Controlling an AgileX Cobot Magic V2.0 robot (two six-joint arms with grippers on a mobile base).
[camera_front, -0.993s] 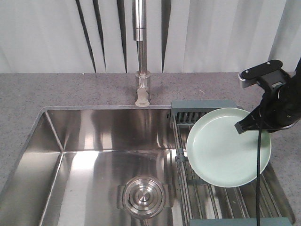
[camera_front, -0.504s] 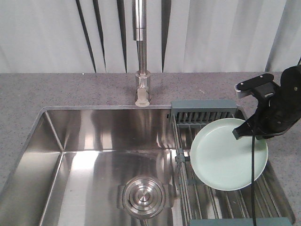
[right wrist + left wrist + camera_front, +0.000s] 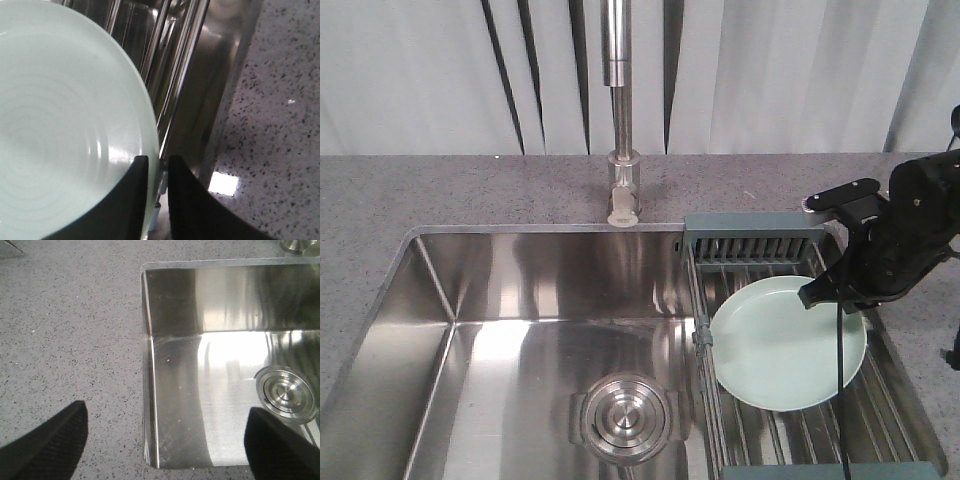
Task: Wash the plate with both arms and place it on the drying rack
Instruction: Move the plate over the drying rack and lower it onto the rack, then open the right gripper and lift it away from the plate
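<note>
The pale mint-green plate [image 3: 780, 350] is low over the wire bars of the drying rack [image 3: 754, 246] at the sink's right end. Whether it touches the bars I cannot tell. My right gripper [image 3: 817, 293] is opening at the plate's right rim. In the right wrist view the two black fingers [image 3: 127, 200] stand slightly open around the rim of the plate [image 3: 60, 125], and the right gripper [image 3: 157, 161] has rack bars [image 3: 170, 65] behind it. My left gripper [image 3: 166, 412] stands open and empty above the sink's front left corner, out of the front view.
The steel sink basin [image 3: 520, 300] with its round drain [image 3: 625, 415] fills the left and middle. A tall faucet [image 3: 620, 110] rises behind it. Speckled grey counter [image 3: 420, 190] surrounds the sink, and the sink rim [image 3: 147, 390] runs between my left fingers.
My right arm has carried the plate down and slightly left, from well above the rack to low over its bars. The plate is now flatter.
</note>
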